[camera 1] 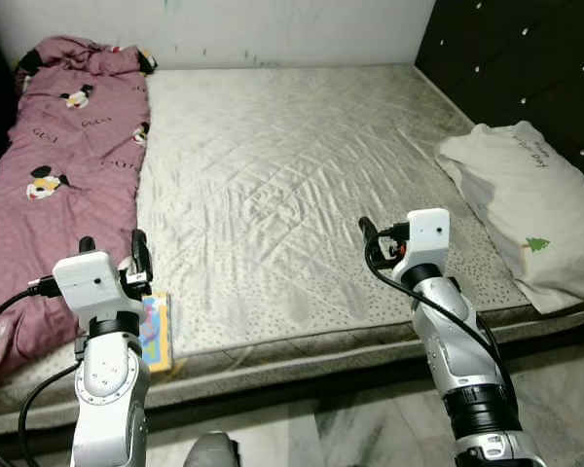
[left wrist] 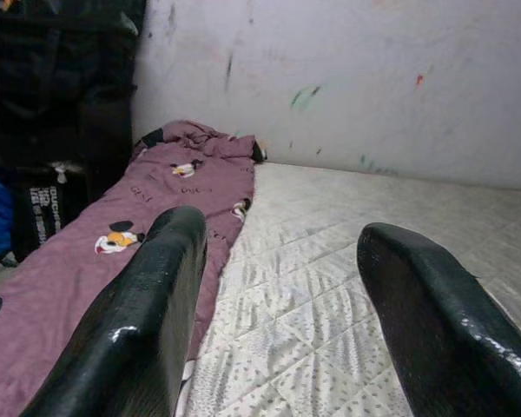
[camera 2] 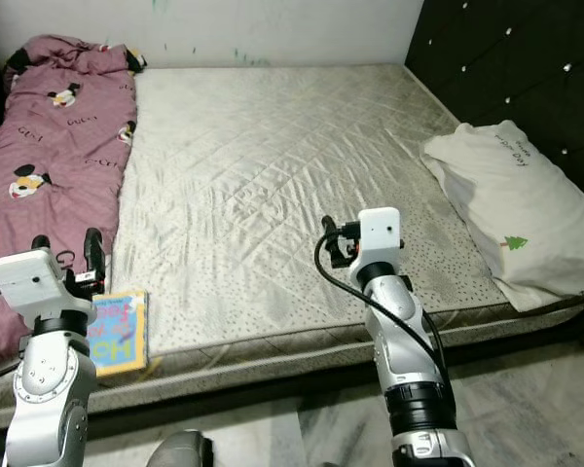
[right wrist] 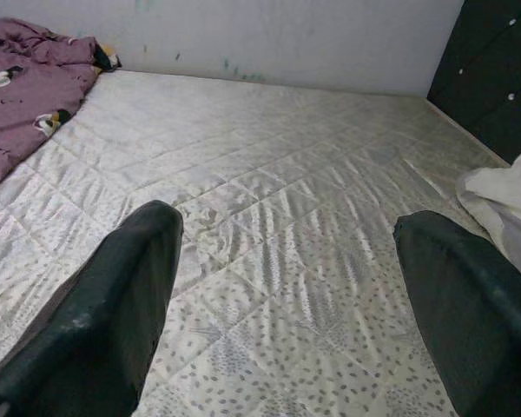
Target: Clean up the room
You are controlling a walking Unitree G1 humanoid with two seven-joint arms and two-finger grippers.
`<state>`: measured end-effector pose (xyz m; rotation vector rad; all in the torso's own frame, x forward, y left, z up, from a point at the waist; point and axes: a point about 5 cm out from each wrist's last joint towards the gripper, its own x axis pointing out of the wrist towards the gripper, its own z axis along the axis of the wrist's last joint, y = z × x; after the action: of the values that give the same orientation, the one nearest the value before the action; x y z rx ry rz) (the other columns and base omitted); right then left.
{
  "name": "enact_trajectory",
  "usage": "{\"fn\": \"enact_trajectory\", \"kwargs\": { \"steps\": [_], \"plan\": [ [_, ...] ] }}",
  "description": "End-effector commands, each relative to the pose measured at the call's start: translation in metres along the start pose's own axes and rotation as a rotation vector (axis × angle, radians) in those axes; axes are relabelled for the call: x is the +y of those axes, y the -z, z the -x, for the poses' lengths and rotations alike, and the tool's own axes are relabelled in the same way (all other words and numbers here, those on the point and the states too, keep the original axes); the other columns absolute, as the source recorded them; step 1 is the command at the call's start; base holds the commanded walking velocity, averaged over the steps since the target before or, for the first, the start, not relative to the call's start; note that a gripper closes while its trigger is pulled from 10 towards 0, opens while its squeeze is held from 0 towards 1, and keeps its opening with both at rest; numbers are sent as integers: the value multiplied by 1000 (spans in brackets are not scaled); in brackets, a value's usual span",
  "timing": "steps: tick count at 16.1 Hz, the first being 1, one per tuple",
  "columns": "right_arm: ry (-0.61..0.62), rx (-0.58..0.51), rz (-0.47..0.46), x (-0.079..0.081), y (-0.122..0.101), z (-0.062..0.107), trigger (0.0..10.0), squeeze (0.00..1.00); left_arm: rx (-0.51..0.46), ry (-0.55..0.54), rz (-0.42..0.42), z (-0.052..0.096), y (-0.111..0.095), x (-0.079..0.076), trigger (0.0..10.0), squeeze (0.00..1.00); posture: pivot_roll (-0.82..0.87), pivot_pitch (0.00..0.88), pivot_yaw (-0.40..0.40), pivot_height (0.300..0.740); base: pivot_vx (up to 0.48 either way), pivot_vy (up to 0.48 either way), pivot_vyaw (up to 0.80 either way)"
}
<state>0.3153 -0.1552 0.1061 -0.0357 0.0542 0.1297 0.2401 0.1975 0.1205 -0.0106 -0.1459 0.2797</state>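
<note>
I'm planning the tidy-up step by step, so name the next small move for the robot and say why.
Probably lower the left hand onto the colourful book at the mattress front edge. Its fingers are open and hold nothing, and the book lies just beside and below it, next to the pink blanket. The right hand is open too, but hangs over bare mattress, farther from the book.

I am standing in a home bedroom: a quilted mattress lying ahead of my jaws, a pillow right, a pink cartoon blanket left.
</note>
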Motion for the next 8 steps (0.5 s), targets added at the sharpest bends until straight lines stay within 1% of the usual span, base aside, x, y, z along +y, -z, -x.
{"fn": "enact_trajectory", "kwargs": {
  "steps": [1,8],
  "plan": [
    [-16,11,-2,2,-2,-4,10000,0,20,-9,4,-1,3,3,10000,0,69,0,-69,740,0,480,0],
    [-27,26,-4,0,0,-7,10000,0,20,-5,19,-4,5,-1,10000,0,62,0,-77,740,0,480,0]
  ]
}}
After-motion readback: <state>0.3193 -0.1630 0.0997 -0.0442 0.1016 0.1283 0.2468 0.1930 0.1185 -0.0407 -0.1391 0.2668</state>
